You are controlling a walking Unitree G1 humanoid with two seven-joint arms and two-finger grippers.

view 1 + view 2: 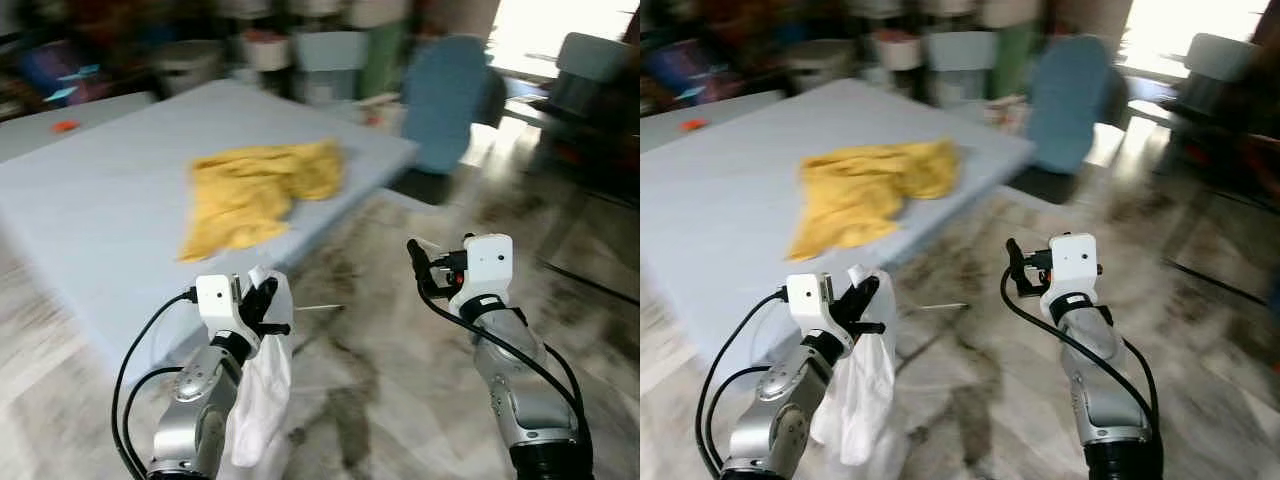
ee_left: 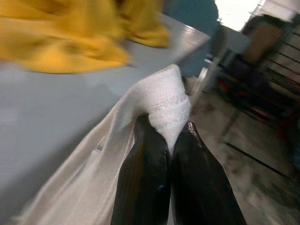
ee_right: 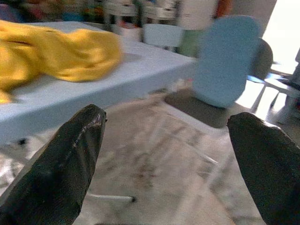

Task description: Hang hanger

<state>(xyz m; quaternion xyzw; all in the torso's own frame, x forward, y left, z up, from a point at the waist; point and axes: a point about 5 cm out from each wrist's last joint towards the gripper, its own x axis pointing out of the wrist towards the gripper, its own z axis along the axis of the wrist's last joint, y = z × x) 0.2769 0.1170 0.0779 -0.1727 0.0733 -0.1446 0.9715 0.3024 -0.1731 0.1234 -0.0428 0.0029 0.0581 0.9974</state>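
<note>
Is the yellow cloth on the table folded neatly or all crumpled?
Crumpled. The yellow cloth lies in a rumpled heap on the table.

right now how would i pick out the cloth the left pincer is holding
Start at the big pale blue table; a crumpled yellow garment lies on top. Off the table's near edge, the left pincer is shut on a white cloth hanging below it. It is white and held in the air, while the yellow one lies on the table.

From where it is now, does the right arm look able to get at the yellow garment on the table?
Probably not without moving. The right gripper hangs open over the floor, apart from the table, and the yellow garment lies close to the near edge. Nothing stands between them.
</note>
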